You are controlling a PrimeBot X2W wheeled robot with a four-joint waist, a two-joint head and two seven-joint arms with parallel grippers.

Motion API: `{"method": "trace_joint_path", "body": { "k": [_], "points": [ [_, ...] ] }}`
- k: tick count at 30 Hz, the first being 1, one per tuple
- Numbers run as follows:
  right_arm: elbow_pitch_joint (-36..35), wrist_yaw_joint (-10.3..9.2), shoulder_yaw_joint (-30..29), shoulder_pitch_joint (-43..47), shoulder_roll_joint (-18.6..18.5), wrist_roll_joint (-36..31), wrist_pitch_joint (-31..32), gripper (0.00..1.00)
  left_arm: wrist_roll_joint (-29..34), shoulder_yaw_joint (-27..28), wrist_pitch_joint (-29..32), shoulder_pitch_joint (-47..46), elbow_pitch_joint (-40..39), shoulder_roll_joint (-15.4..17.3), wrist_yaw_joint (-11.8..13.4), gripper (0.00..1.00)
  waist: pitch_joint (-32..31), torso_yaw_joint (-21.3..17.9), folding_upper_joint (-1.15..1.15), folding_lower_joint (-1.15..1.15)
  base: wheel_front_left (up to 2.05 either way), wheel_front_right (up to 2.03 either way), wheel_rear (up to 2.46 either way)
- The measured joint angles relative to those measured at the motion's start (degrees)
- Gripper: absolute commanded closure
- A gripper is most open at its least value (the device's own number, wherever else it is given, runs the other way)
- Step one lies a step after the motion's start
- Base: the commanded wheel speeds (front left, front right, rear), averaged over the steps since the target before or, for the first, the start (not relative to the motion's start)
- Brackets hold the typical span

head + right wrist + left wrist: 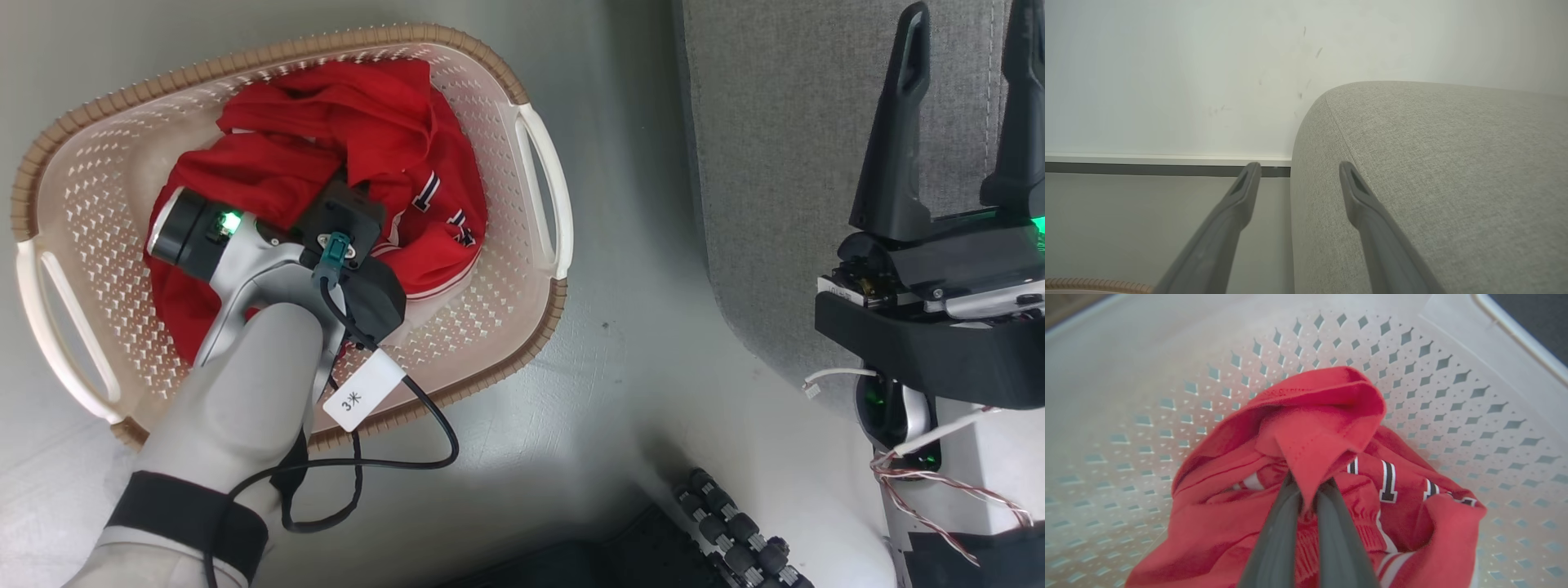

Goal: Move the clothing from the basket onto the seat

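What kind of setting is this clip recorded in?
Likely a home living room or mock-up: a grey fabric sofa, a laundry basket of red clothing on a smooth floor, a plain wall.

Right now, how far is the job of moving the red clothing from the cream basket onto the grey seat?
Done: nothing yet; the soft red sports clothing lies in the oval cream plastic basket. In hand: the left gripper is shut on a fold of it. The right gripper hangs open by the large grey fabric seat. Remaining: lift the garments out and carry them onto the seat.
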Motion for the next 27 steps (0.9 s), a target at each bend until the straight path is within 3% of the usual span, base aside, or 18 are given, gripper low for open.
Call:
{"method": "trace_joint_path", "body": {
  "k": [7, 27],
  "points": [
    [2.3, 0.03, -0.9, -0.1, 0.1, -0.1, 0.0, 0.00, -2.3, 0.1, -0.6, 0.0, 0.8, -1.1, -0.2, 1.00, -1.3, 0.4, 0.00, 0.00, 0.00, 0.00, 0.00],
    [12.8, 1.27, -4.4, 3.2, -1.1, -0.4, 0.0, 0.00, -6.8, -3.1, -1.0, 2.8, -10.0, -2.1, -6.2, 1.00, -14.0, 5.8, 0.00, -0.01, 0.00, 0.00, 0.00]
  ]
}}
